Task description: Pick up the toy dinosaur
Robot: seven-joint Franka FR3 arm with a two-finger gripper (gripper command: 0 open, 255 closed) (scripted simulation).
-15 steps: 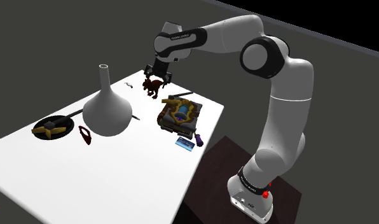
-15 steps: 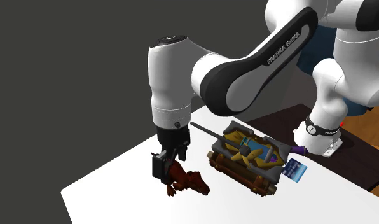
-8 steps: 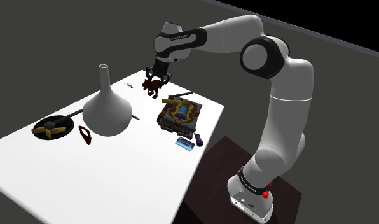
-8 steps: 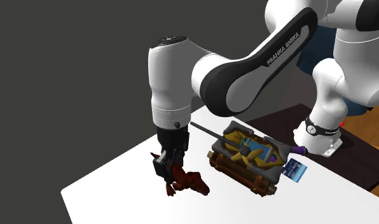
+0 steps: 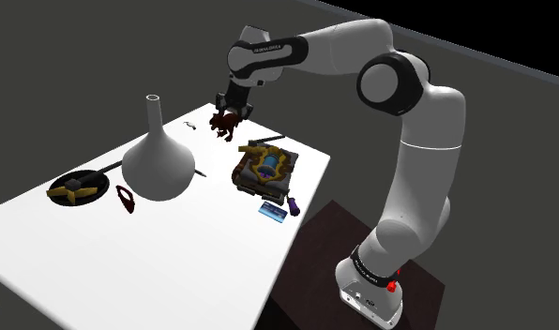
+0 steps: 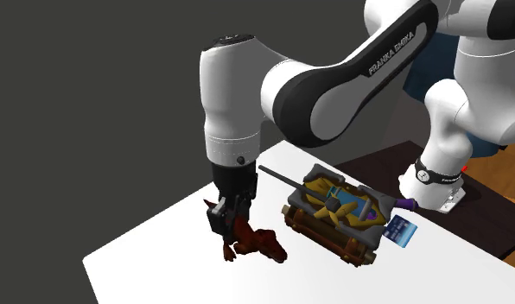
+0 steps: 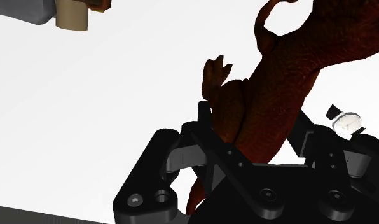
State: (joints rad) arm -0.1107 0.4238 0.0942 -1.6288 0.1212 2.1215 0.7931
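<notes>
Roughly by size. White arm (image 5: 414, 141) rises from the stand (image 5: 315, 262) at the shoulder view's lower right and arcs over to the far end of the white counter (image 5: 128, 253).

Round-bellied white flask (image 5: 158, 164) with a thin neck stands upright mid-counter, to the shoulder view's left of the pincer and nearer.

Ornate brown and gold chest (image 5: 265, 169) lies by the counter's right edge in the shoulder view, nearer than the pincer. A thin black rod (image 6: 277, 177) lies on its far side.

Dark disc with a gold star (image 5: 76, 187) sits on the left part of the counter, and a small red item (image 5: 127, 199) lies just right of it. They are apart.

Black pincer (image 5: 229, 114) points down over the far end of the counter, clamped on the dino (image 5: 225, 125). In the wrist view both fingers (image 7: 210, 143) press the reddish-brown body from either side.

The dino hangs below the fingers, near the chest but apart from it. Cannot tell if its feet touch the counter.

Blue card (image 5: 273, 210) lies just on the near side of the chest.
</notes>
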